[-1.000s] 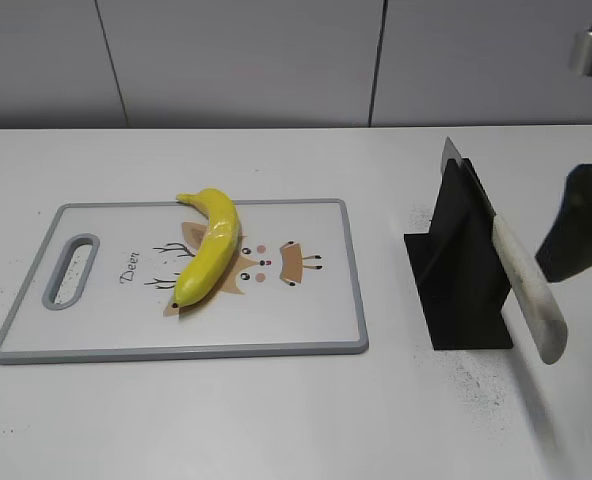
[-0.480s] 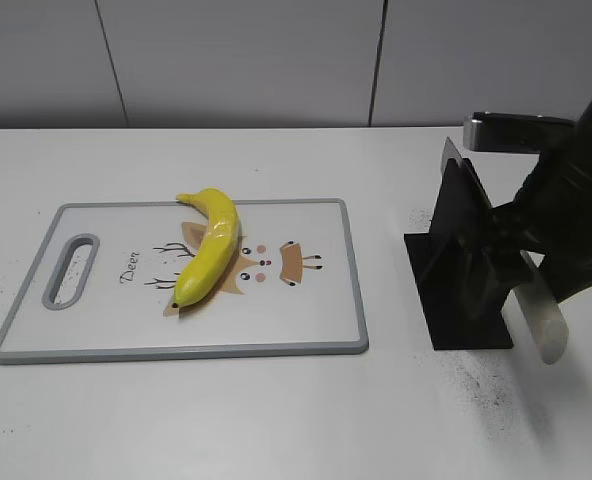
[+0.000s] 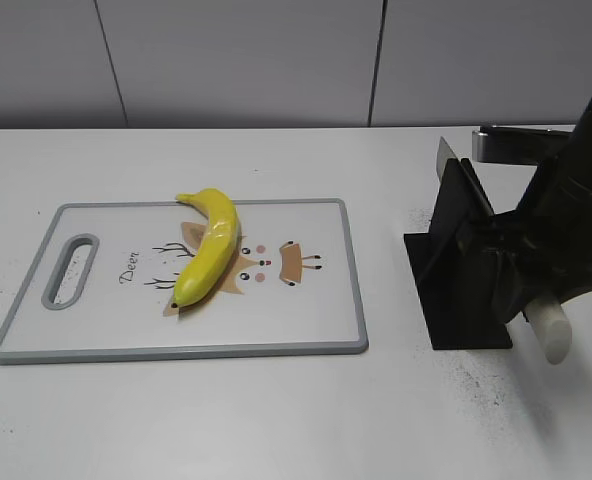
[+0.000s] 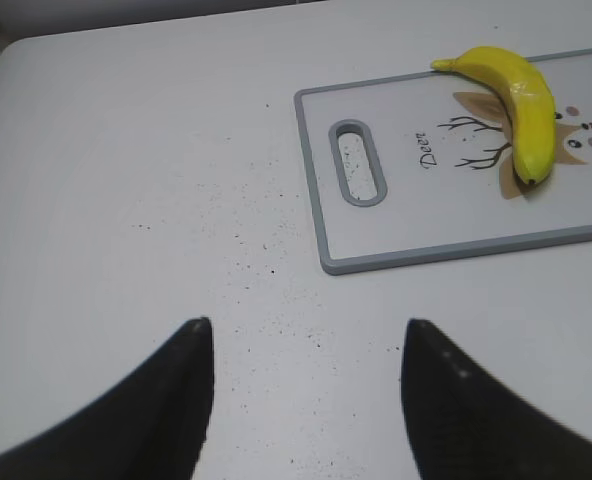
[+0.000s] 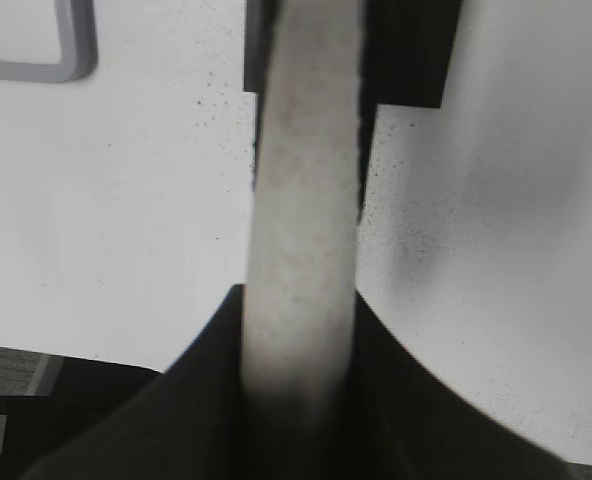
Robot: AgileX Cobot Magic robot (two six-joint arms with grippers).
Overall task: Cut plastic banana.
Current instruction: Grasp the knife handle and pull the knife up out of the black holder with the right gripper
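The yellow plastic banana (image 3: 211, 245) lies on a white cutting board (image 3: 306, 320) with a grey rim and a deer print; it also shows in the left wrist view (image 4: 524, 105). A knife with a pale handle (image 3: 548, 330) rests in a black stand (image 3: 461, 270). My right gripper (image 3: 521, 285) is closed around the knife handle (image 5: 306, 220), its fingers (image 5: 201, 390) pressed on both sides. My left gripper (image 4: 306, 340) is open and empty over bare table, left of the board (image 4: 426, 240). It is out of the exterior view.
The white table (image 3: 226, 420) bears scattered dark specks. A grey wall stands behind the table's far edge. The board has a slot handle (image 3: 71, 270) at its left end.
My right arm has come in from the right and down onto the knife handle, and its fingers now enclose it. The banana and board have not moved.
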